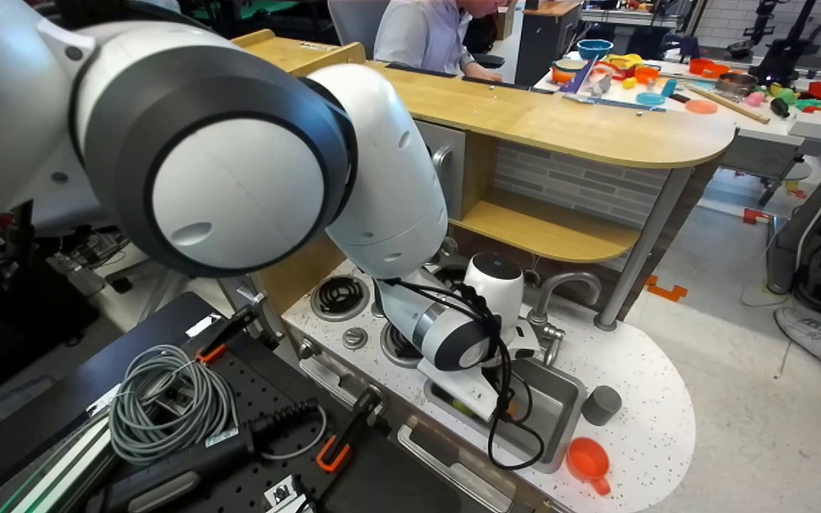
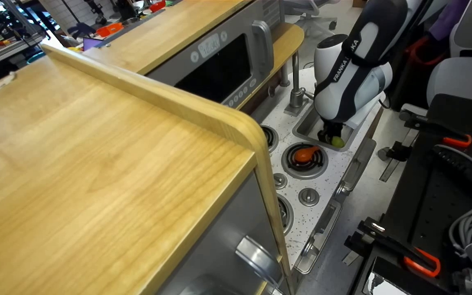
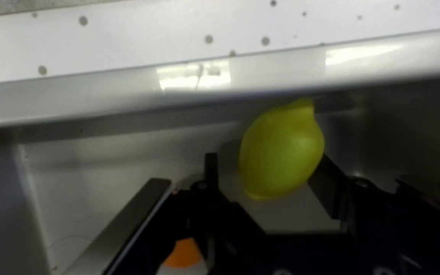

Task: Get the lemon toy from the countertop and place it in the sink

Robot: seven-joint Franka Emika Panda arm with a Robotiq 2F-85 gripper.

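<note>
The yellow-green lemon toy (image 3: 281, 151) is inside the grey sink (image 3: 90, 97), near one long wall. It also shows low in the basin in both exterior views (image 1: 462, 407) (image 2: 337, 141). My gripper (image 3: 265, 158) reaches down into the sink, its fingers apart on either side of the lemon. A gap shows between the left finger and the lemon. The lemon overlaps the right finger's tip; I cannot tell if they touch, or if the lemon rests on the sink floor. The speckled white countertop (image 1: 642, 399) surrounds the sink (image 2: 301, 128).
A small orange ball (image 3: 183, 255) lies in the sink, partly behind the gripper. A red-orange toy piece (image 2: 305, 155) lies on a burner. A grey cup (image 1: 601, 405) and an orange cup (image 1: 587, 458) stand beside the sink. The faucet (image 1: 556, 296) rises close to the arm.
</note>
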